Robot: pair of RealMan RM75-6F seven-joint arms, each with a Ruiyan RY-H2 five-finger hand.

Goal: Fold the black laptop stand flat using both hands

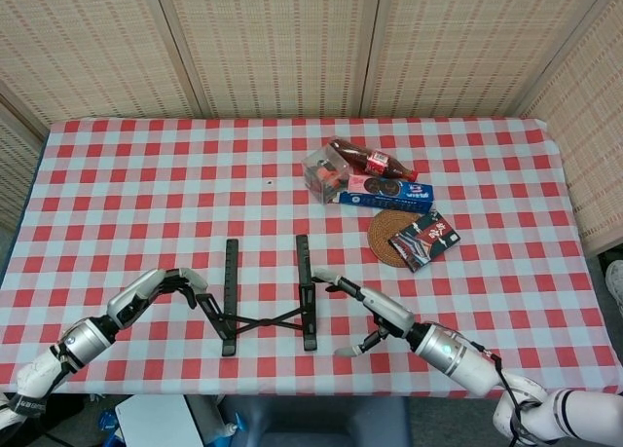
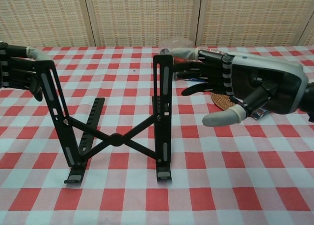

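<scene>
Stand (image 2: 115,132) upright on the near part of the checked surface (image 1: 146,184), black and unfolded, its crossed struts meeting between two raised arms. My left hand (image 2: 17,70) presses its fingertips against the top of the stand's left arm, which leans outward to the left — fingers extended, nothing gripped. My right hand (image 2: 235,85) touches the top of the right arm with straight fingers, thumb hanging apart below. Far right lie a cola bottle (image 1: 368,160), a blue biscuit box (image 1: 384,194) and a round coaster (image 1: 387,237).
</scene>
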